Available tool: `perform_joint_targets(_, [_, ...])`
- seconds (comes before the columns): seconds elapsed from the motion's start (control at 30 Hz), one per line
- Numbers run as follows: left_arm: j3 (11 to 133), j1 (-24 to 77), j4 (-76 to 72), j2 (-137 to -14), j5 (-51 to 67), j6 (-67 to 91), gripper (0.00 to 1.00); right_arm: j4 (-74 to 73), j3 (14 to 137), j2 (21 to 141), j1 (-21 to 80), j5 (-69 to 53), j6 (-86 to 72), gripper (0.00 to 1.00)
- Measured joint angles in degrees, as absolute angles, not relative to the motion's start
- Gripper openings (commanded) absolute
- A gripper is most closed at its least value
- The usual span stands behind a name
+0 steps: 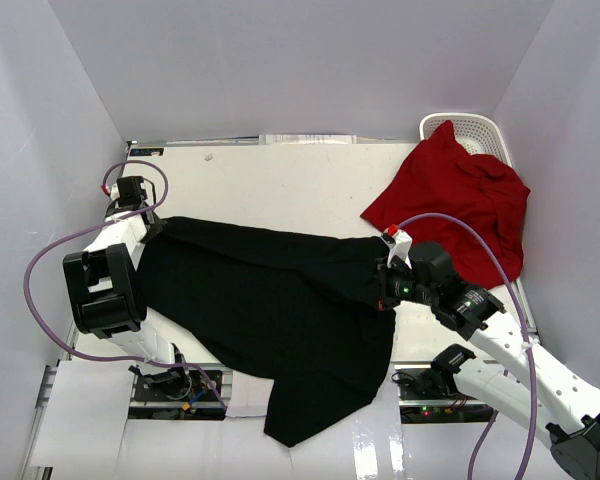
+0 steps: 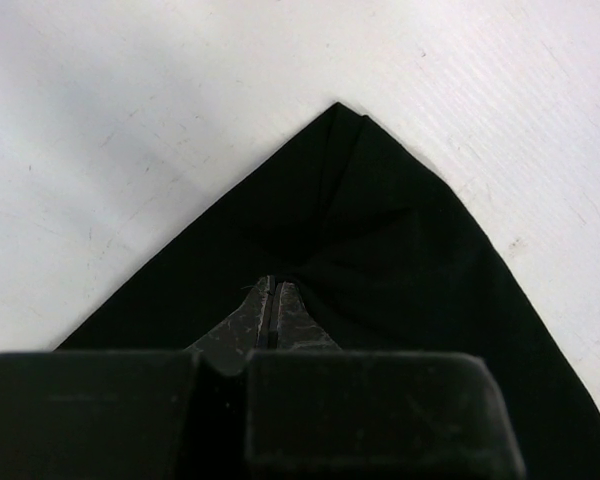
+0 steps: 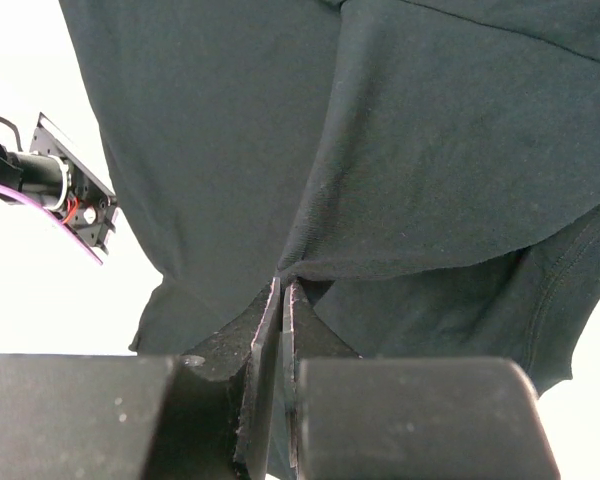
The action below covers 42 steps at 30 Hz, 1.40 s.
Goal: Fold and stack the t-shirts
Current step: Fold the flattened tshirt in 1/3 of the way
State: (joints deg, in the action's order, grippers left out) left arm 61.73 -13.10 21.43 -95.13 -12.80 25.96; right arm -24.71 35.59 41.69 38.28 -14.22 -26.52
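The black t-shirt (image 1: 270, 310) lies stretched across the table between my two grippers, and its lower part hangs over the near edge. At its left corner, my left gripper (image 1: 153, 228) is shut on the cloth. In the left wrist view the jaws (image 2: 273, 287) pinch a pointed black corner (image 2: 380, 230) against the white table. My right gripper (image 1: 384, 280) is shut on the shirt's right edge, and the right wrist view shows its jaws (image 3: 286, 288) closed on a fold of black fabric (image 3: 430, 150). The red t-shirt (image 1: 460, 200) lies crumpled at the back right, apart from both grippers.
A white lattice basket (image 1: 475, 127) stands in the back right corner, partly under the red t-shirt. White walls enclose the table (image 1: 280, 180) on three sides. Purple cables loop from both arms. Part of the left arm (image 3: 55, 190) shows in the right wrist view.
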Motion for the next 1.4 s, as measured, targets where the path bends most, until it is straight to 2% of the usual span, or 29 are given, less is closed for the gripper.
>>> perform_joint_targets(0.17, [61.1, -13.61, 21.41, -94.87, -12.62, 26.5, 0.03, -24.71, 35.57, 41.8, 38.57, -13.98, -26.61, 0.09])
perform_joint_targets(0.23, [60.93, -13.67, 21.41, -94.45, -12.58, 26.59, 0.08, -24.69, 35.55, 42.04, 38.76, -13.96, -26.72, 0.23])
perform_joint_targets(0.27, [60.8, -13.69, 21.41, -94.15, -12.56, 26.61, 0.17, -24.71, 35.55, 42.17, 38.79, -13.91, -26.74, 0.38])
perform_joint_targets(0.33, [60.73, -13.69, 21.41, -93.78, -12.38, 26.46, 0.24, -24.73, 35.55, 42.37, 38.89, -13.69, -26.96, 0.48])
perform_joint_targets(0.37, [60.73, -13.72, 21.39, -93.65, -12.36, 26.52, 0.33, -24.75, 35.55, 42.44, 38.94, -13.56, -26.89, 0.51])
perform_joint_targets(0.4, [60.73, -13.72, 21.39, -93.6, -12.27, 26.48, 0.38, -24.75, 35.55, 42.44, 39.03, -13.5, -26.83, 0.57])
perform_joint_targets(0.47, [60.71, -13.74, 21.41, -93.51, -12.21, 26.46, 0.54, -24.75, 35.57, 42.44, 39.05, -13.19, -26.81, 0.61])
perform_joint_targets(0.57, [60.64, -13.78, 21.41, -93.21, -12.34, 26.87, 0.59, -25.23, 35.7, 42.52, 39.07, -12.23, -26.52, 0.64])
perform_joint_targets(0.6, [60.6, -13.78, 21.41, -93.01, -12.49, 26.98, 0.66, -25.63, 35.94, 42.65, 39.07, -11.7, -26.48, 0.64])
perform_joint_targets(0.87, [60.45, -14.87, 21.41, -89.52, -13.52, 27.73, 0.71, -26.89, 38.68, 43.48, 39.09, -7.97, -26.41, 0.72])
perform_joint_targets(1.17, [63.72, -15.53, 22.28, -90.19, -12.69, 27.86, 0.72, -28.69, 44.51, 54.96, 38.2, 3.66, -26.3, 0.7])
perform_joint_targets(1.4, [70.87, -15.53, 22.37, -96.62, -10.81, 27.9, 0.72, -27.49, 47.09, 64.79, 26.57, 2.83, -24.12, 0.68])
